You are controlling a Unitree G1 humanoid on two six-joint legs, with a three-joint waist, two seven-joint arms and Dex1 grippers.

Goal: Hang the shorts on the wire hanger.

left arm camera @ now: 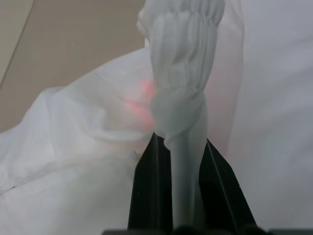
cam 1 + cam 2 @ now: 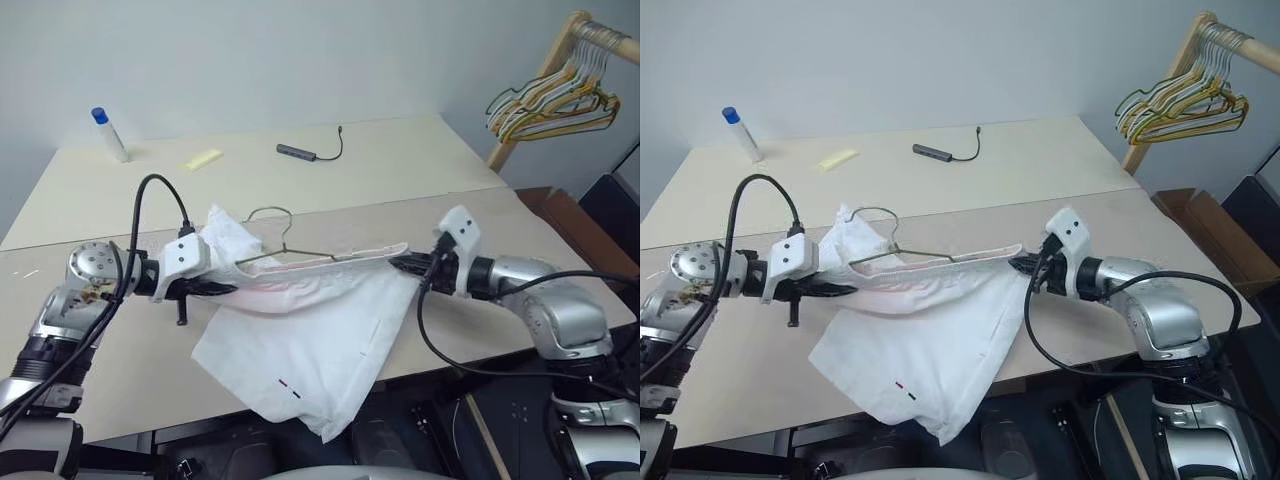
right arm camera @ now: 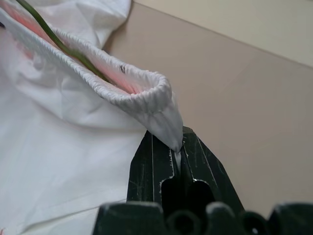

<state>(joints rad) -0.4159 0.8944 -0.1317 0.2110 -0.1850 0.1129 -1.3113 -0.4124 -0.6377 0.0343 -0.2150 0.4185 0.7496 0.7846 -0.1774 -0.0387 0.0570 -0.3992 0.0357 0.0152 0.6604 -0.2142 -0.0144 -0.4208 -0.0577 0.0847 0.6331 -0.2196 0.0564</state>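
- White cloth of the shorts [image 2: 310, 350] hangs stretched between the two grippers, above the beige table [image 2: 400, 160], with the lower part draping down onto the tabletop and over its near edge.
- The left gripper [image 1: 178, 166] is clamped on the gathered elastic waistband; in the left wrist view a bunched strip of waistband runs straight up between the two black fingers [image 1: 151, 191] and fans out just beyond their tips.
- The right gripper [image 3: 178, 152] is closed on the other end of the waistband; in the right wrist view a pinched fold of the band sits right at the fingertips, and the band's open loop curves away just past them.
- The wire hanger [image 2: 290, 250] lies between the two grippers, its lower wire tucked inside the waistband; its curved hook [image 2: 272, 215] stands clear above the cloth, nearer the left gripper's fingers than the right's.
- In the right wrist view a thin olive-green wire of the hanger runs along inside the band, starting a little beyond the fingertips.
- A tiny red-and-dark mark [image 2: 289, 387] shows on the draped leg, well below both sets of fingers.
- Farther back on the table, well apart from both grippers, lie a white bottle with a blue cap [image 2: 109, 133], a yellow slip [image 2: 203, 159] and a dark cabled adapter [image 2: 298, 151].
- A bunch of coloured hangers [image 2: 550, 100] hangs on a wooden rack [image 2: 545, 70] beyond the right gripper.
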